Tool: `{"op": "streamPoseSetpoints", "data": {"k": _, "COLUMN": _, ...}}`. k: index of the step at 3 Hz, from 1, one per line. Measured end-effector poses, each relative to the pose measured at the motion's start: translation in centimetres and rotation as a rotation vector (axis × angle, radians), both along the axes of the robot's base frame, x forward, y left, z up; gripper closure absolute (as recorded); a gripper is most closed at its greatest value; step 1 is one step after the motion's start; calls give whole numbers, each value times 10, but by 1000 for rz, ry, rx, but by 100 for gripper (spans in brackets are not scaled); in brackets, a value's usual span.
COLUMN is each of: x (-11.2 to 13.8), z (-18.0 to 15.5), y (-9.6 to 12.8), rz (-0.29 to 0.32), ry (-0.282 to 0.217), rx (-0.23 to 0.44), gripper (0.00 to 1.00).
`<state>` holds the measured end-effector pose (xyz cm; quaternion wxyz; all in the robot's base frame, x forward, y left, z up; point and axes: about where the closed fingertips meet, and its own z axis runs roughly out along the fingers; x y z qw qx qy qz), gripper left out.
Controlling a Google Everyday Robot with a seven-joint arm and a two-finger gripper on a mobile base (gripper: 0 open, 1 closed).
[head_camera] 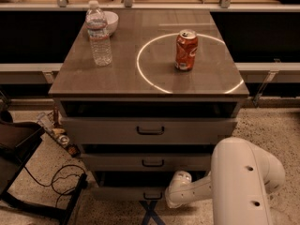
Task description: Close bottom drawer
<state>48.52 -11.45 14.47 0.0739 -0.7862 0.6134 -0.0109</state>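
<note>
The bottom drawer (123,192) is the lowest, slimmest grey front of the cabinet, with a small dark bar handle (152,196). It stands slightly pulled out, with a dark gap above its front. My gripper (152,213) is the white end of my arm, just right of that handle, near the bottom edge of the view. My white arm (243,182) reaches in from the lower right, and its wrist (179,190) sits close against the drawer front's right part.
The middle drawer (152,162) and top drawer (150,131) also stand slightly open. On the cabinet top stand a water bottle (99,34), a white bowl (110,21) and an orange soda can (186,50). A dark chair (18,149) and a cable (63,179) are at left.
</note>
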Motion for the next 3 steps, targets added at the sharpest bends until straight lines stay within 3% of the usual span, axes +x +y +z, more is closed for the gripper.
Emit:
{"op": "streamPoseSetpoints", "data": {"k": 2, "x": 34, "z": 12, "y": -30, "rz": -59, "ry": -30, "rx": 75, "gripper": 100}}
{"op": "streamPoseSetpoints", "data": {"k": 3, "x": 33, "z": 17, "y": -57, "rz": -134, "ry": -8, "rx": 113, "gripper": 100}}
